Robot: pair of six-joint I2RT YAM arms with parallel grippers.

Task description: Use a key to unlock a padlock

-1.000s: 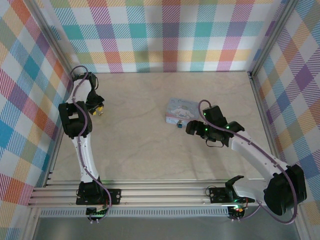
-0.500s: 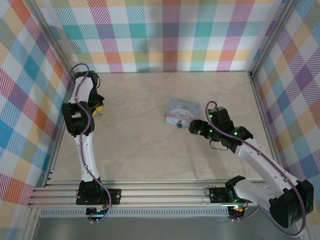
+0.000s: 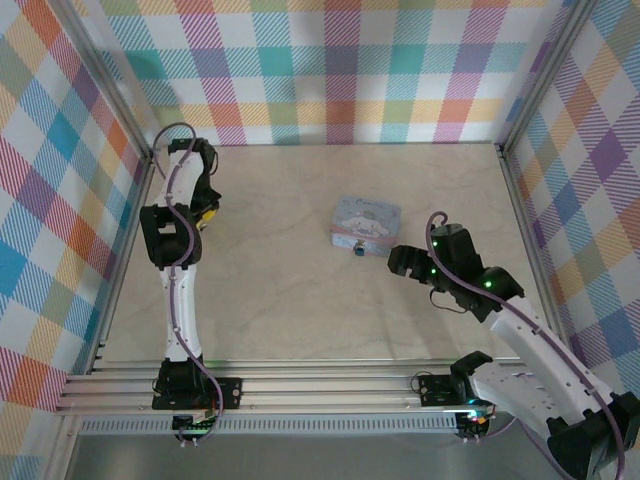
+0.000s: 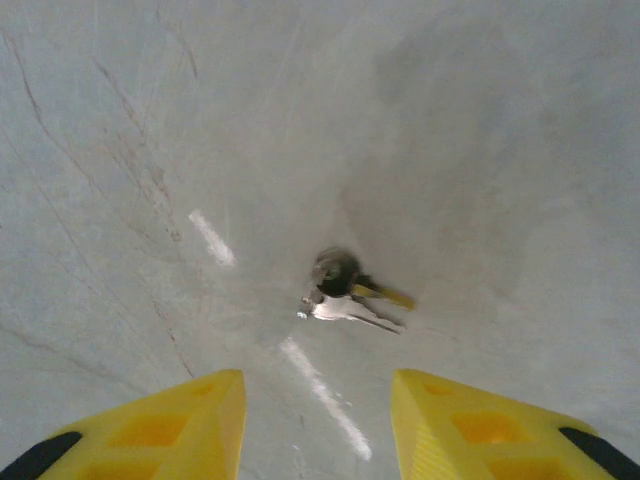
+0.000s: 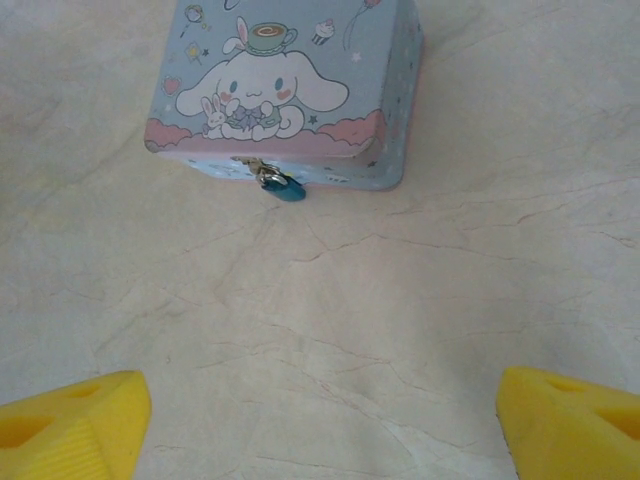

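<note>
Padlock (image 5: 283, 187): small and dark blue, hanging by its thin metal shackle from the clasp on the near face of the box; whether its body touches the desk cannot be told.
Box (image 5: 290, 90): pale blue with a cartoon print, standing on the desk a little right of centre.
Key (image 4: 350, 310): thin and greyish, lying flat on the desk at the far left, well apart from the padlock; its head meets a small dark ring, and a yellowish piece lies just beside it.
Left jaws: partly open and holding nothing; the yellow fingertips (image 4: 160, 425) hang over bare desk on the far side of the key, which lies in line with the gap between them, untouched.
Right jaws: spread wide and empty; the yellow fingertips (image 5: 70, 425) sit at the two lower corners of the wrist view, facing the box and padlock from the near right, apart from both.
Desk (image 3: 280, 300): pale and marbled, with plaid walls at the left, far and right sides.
</note>
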